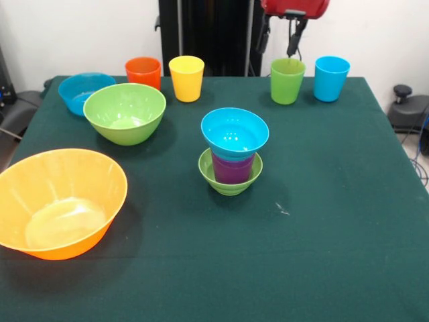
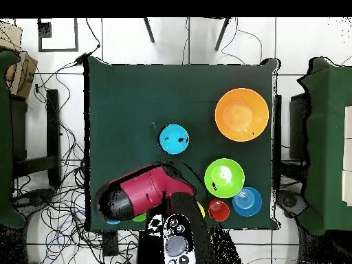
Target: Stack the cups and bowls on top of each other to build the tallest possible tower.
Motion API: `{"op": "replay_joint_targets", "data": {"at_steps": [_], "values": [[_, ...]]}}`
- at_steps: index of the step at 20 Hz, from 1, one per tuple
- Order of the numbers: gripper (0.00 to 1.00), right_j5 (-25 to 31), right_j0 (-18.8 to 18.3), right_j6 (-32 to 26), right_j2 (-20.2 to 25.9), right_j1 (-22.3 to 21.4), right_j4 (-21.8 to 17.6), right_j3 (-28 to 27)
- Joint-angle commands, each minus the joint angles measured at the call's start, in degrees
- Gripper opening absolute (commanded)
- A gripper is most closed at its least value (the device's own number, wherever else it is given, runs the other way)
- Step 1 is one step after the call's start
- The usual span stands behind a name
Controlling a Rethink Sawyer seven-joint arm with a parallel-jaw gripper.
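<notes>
Tower (image 1: 232, 157) of three pieces stands mid-table; gripper (image 1: 293, 41) hangs between it and green cup (image 1: 287, 80), finger state unclear.

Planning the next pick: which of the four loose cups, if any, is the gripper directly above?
None of them: the gripper hangs between the tower and the green cup; orange, yellow and light blue cups stand off to the sides.

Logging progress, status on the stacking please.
Tool between tower and green cup, grip unclear. Tower: green bowl, purple cup, blue bowl. Nothing blocking.
</notes>
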Motion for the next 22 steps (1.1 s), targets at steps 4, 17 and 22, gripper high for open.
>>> {"op": "replay_joint_targets", "data": {"at_steps": [4,17,22], "values": [[1.0,-6.05,2.25,7.33,-3.54,3.27,-1.82,2.13],[1.0,-11.41,4.69,7.3,-6.99,8.57,-2.38,-0.29],[1.0,-14.45,8.86,10.31,-9.77,11.23,-1.55,-0.74]]}}
